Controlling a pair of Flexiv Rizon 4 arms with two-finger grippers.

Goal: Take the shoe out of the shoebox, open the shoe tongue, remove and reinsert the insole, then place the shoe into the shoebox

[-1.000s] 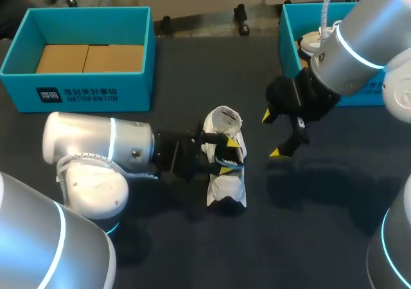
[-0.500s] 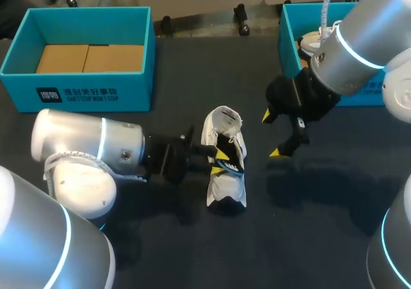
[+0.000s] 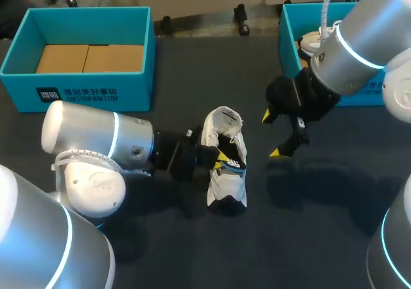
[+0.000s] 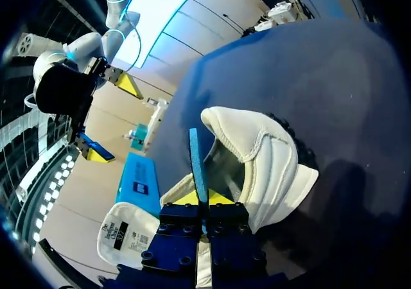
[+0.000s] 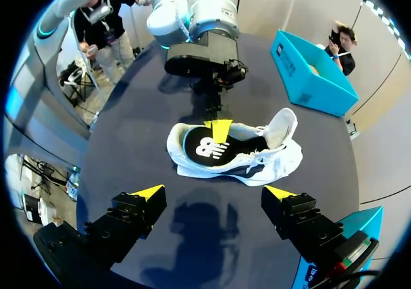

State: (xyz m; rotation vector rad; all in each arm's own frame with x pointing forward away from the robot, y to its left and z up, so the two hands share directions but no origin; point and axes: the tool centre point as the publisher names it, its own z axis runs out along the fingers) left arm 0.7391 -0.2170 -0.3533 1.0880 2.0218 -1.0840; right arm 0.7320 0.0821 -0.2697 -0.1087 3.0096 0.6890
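Observation:
A white shoe (image 3: 226, 173) stands on its sole at the middle of the dark table, opening upward. My left gripper (image 3: 221, 157) reaches into that opening from the left and is shut on the thin, blue-edged insole (image 4: 197, 164), which stands upright between its yellow tips. In the left wrist view the shoe's white heel (image 4: 270, 167) curves just beyond the left gripper (image 4: 199, 200). In the right wrist view the insole's dark face (image 5: 205, 149) shows inside the shoe (image 5: 257, 164). My right gripper (image 3: 271, 135) hangs open a little to the right of the shoe, holding nothing.
A teal shoebox (image 3: 287, 35) with another white shoe (image 3: 311, 42) in it stands at the back right, behind my right arm. A second teal box (image 3: 96, 90) with cardboard inside sits at the back left. Bare dark table lies in front of the shoe.
My left gripper's fingers closed on the insole inside the shoe. The left arm drew back a little to the left, then came in again. The right arm stayed still.

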